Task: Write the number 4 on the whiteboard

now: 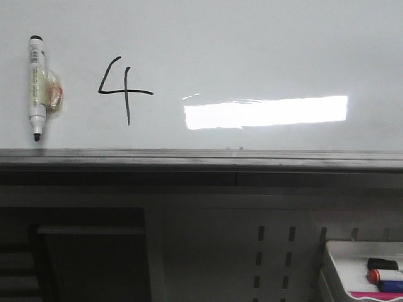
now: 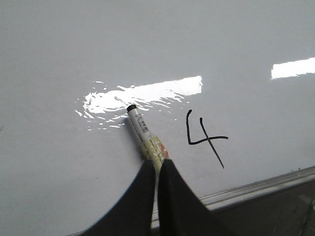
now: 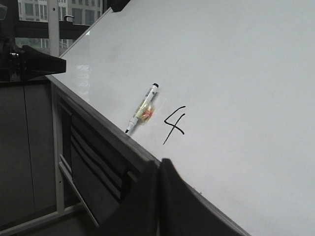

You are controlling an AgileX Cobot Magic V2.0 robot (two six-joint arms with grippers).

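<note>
A thin black number 4 [image 1: 126,92] is drawn on the whiteboard [image 1: 252,50], left of the bright glare. It also shows in the left wrist view [image 2: 209,139] and the right wrist view [image 3: 173,125]. A white marker [image 1: 35,82] with a yellowish tape wrap is held to the board by the tape left of the 4, its tip towards the near rail. My left gripper [image 2: 156,164] is shut and empty, back from the board, with the marker [image 2: 142,129] beyond its tips. My right gripper [image 3: 158,164] is shut and empty near the rail. Neither gripper shows in the front view.
A dark grey edge rail [image 1: 201,157] runs along the board's near side. A small white tray [image 1: 343,251] with spare markers [image 1: 384,275] sits low at the right. A dark frame with slots stands below the rail.
</note>
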